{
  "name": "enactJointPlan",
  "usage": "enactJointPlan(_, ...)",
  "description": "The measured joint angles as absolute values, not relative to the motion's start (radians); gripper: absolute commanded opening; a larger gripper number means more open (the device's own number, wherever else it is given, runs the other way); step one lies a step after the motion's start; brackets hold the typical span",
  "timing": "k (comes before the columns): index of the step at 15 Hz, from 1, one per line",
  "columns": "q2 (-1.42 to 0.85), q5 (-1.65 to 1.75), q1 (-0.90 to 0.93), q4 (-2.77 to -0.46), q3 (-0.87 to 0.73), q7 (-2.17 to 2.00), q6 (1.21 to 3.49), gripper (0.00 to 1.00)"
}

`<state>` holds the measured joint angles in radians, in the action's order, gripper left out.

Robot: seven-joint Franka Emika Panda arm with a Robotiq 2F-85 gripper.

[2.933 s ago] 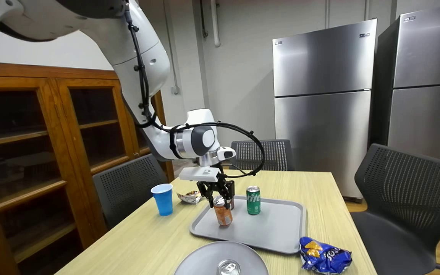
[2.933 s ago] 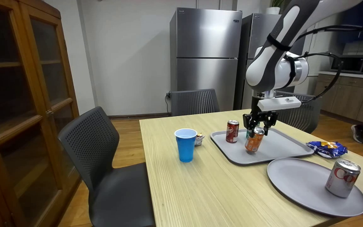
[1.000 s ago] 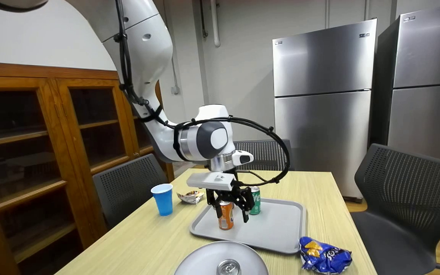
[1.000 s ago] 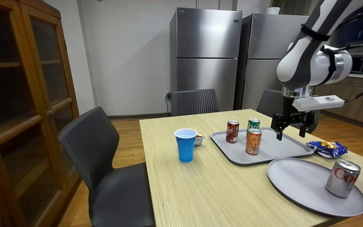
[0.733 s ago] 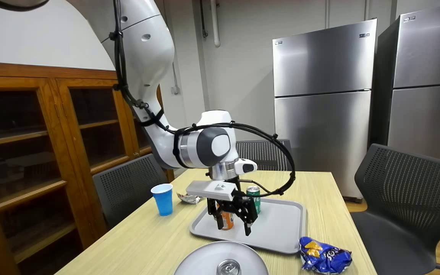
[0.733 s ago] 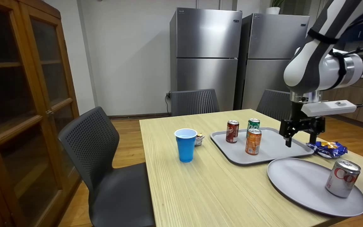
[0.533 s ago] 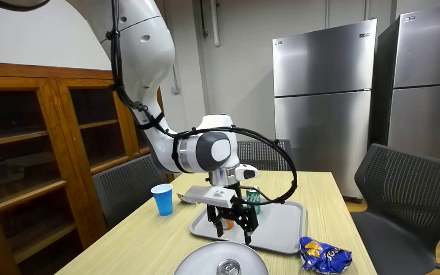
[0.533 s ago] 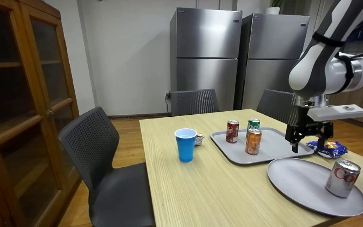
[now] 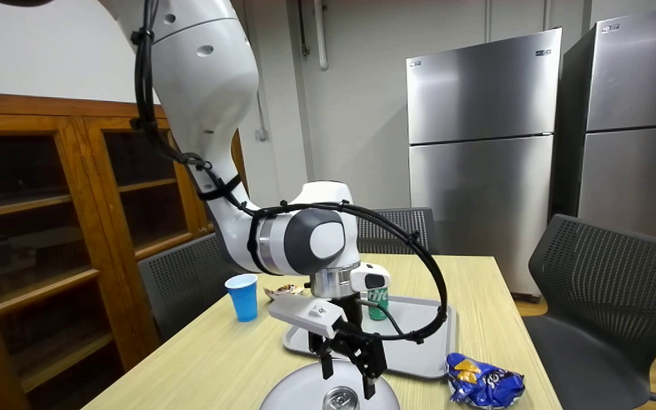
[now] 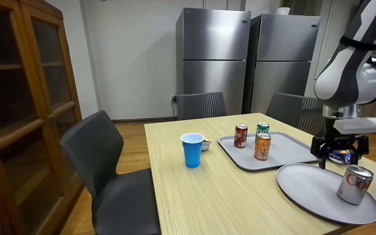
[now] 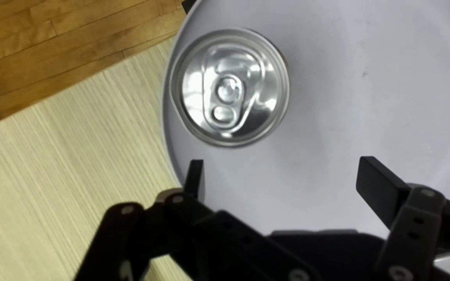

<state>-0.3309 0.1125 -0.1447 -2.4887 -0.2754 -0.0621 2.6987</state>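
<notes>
My gripper (image 9: 348, 382) is open and empty above the round grey plate (image 10: 305, 182). A silver can with red letters (image 10: 354, 184) stands upright near the plate's edge. In the wrist view the can's top (image 11: 229, 88) lies ahead of the open fingertips (image 11: 281, 171), nearer the left finger and apart from both. On the grey tray (image 10: 286, 147) stand an orange can (image 10: 262, 147), a dark red can (image 10: 240, 136) and a green can (image 9: 378, 304). The arm hides the orange and red cans in an exterior view where the green can shows partly.
A blue cup (image 10: 193, 151) and a crumpled wrapper (image 9: 284, 290) stand on the wooden table (image 10: 201, 195) beyond the tray. A blue snack bag (image 9: 484, 380) lies beside the tray. The table's edge shows near the plate in the wrist view. Chairs (image 10: 116, 182) surround the table.
Earlier my gripper was at the tilted orange can on the tray. That can now stands upright, let go. The gripper has moved from the tray to the plate.
</notes>
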Motion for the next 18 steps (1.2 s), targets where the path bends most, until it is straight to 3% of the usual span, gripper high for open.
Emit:
enactJointPlan(11, -0.25, 0.159, -0.14, -2.618, -0.344, -0.165, 2.713, 1.0)
enactJointPlan(12, -0.244, 0.165, -0.14, -2.622, -0.346, -0.172, 2.713, 0.8)
enactJointPlan(16, -0.228, 0.173, -0.14, -2.634, -0.347, -0.187, 2.713, 0.49)
enactJointPlan(18, -0.222, 0.177, -0.139, -2.636, -0.347, -0.191, 2.713, 0.4)
